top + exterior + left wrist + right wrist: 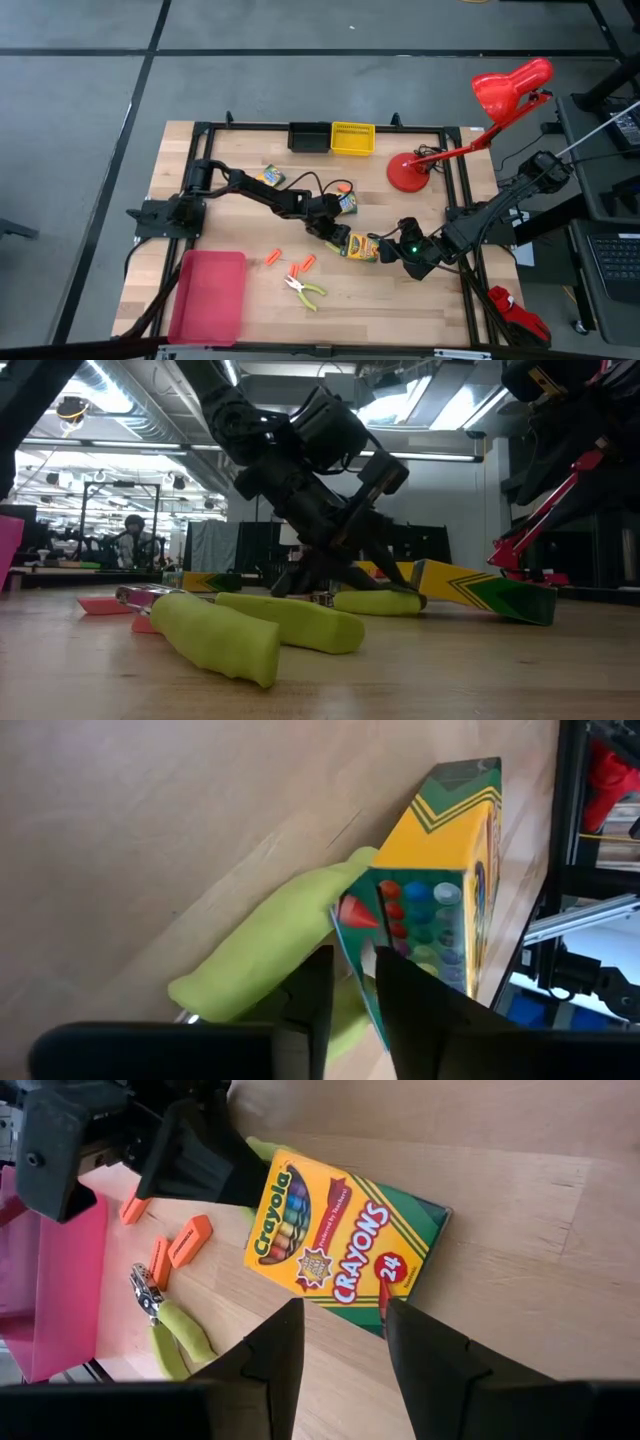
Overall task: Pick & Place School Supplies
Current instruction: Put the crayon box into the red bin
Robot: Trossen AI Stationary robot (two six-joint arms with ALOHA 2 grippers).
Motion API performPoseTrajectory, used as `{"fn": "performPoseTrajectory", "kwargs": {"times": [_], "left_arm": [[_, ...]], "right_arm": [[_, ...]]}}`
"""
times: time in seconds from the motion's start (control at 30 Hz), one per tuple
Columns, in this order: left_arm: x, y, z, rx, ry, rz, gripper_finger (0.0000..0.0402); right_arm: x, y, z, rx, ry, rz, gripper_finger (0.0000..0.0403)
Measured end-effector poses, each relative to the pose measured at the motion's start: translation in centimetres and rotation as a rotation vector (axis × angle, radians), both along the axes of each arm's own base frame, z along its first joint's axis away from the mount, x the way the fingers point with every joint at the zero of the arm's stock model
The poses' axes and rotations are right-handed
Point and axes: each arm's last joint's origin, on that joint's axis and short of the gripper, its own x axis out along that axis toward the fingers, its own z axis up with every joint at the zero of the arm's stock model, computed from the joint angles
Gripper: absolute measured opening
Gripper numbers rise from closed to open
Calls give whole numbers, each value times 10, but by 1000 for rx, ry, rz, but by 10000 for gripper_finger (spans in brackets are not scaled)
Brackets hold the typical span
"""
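- Left gripper [340, 243]: jaws pinched on the end flap of a crayon box [361, 246].
- Right gripper [390, 252]: jaws spread, in the air above that box on the worktop [400, 310].

- I see the wooden tabletop [248, 151] framed by a black rail, with grey floor all around it.
- At its 12 o'clock edge sit a black bin [309, 136] and a yellow bin [352, 138], side by side and touching, the yellow one toward 3 o'clock.
- A red tray [208, 297] lies flat near the 7 o'clock corner; from the right wrist camera it shows as a pink slab [40, 1290].
- A red desk lamp [510, 88] has its round base [406, 173] on the tabletop at about 2 o'clock, and its head hangs out past the rail.
- From table height I make out a person [127, 540] seated far back in the room.
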Motion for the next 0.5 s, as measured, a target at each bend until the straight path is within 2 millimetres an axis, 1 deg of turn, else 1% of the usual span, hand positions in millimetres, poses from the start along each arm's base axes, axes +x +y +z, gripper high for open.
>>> {"fn": "performPoseTrajectory", "kwargs": {"times": [0.13,0.17,0.37,0.5], "left_arm": [[0,4,0,5,-6,4,15],[0,6,0,4,-9,3,8],[0,12,1,-14,-23,-29,3],[3,13,5,-45,-71,-48,3]], "right_arm": [[0,0,0,0,0,0,145],[0,0,0,0,0,0,145],[0,0,0,0,0,-1,145],[0,0,0,2,-8,-17,145]]}}
